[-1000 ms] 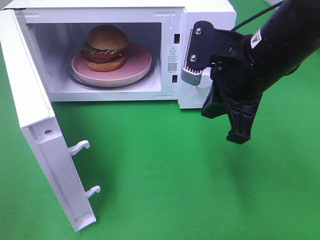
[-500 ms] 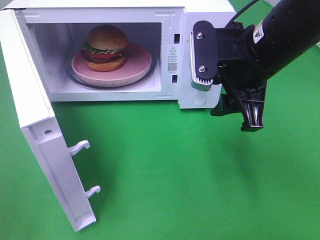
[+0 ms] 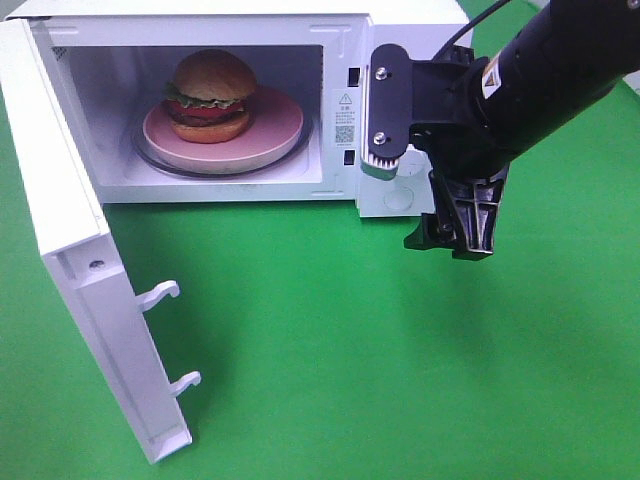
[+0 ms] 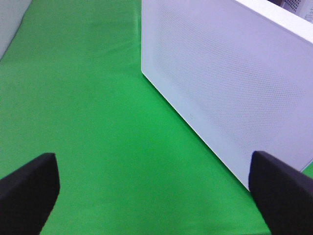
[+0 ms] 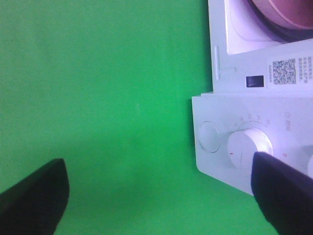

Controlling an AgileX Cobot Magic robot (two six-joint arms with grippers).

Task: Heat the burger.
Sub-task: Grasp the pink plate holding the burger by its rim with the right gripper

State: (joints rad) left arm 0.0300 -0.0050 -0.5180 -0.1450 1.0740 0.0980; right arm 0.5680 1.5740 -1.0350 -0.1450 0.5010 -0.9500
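Note:
The burger (image 3: pixel 210 95), with a golden bun, lettuce and tomato, sits on a pink plate (image 3: pixel 275 125) inside the white microwave (image 3: pixel 345 40), whose door (image 3: pixel 75 250) hangs wide open to the left. My right gripper (image 3: pixel 420 205) hovers open in front of the control panel (image 3: pixel 398 195), with nothing between its fingers (image 3: pixel 385 110). In the right wrist view the right gripper (image 5: pixel 159 196) spans a white knob (image 5: pixel 249 147) and a round button (image 5: pixel 209 137). My left gripper (image 4: pixel 154 196) is open over the green cloth beside the door's outer face (image 4: pixel 230 83).
Green cloth (image 3: pixel 350 350) covers the table in front of the microwave. The open door's two latch hooks (image 3: pixel 160 293) stick out toward the middle. An edge of the pink plate (image 5: pixel 288 12) shows in the right wrist view.
My right gripper has shifted slightly left along the control panel. The burger, the door and the left arm have not moved.

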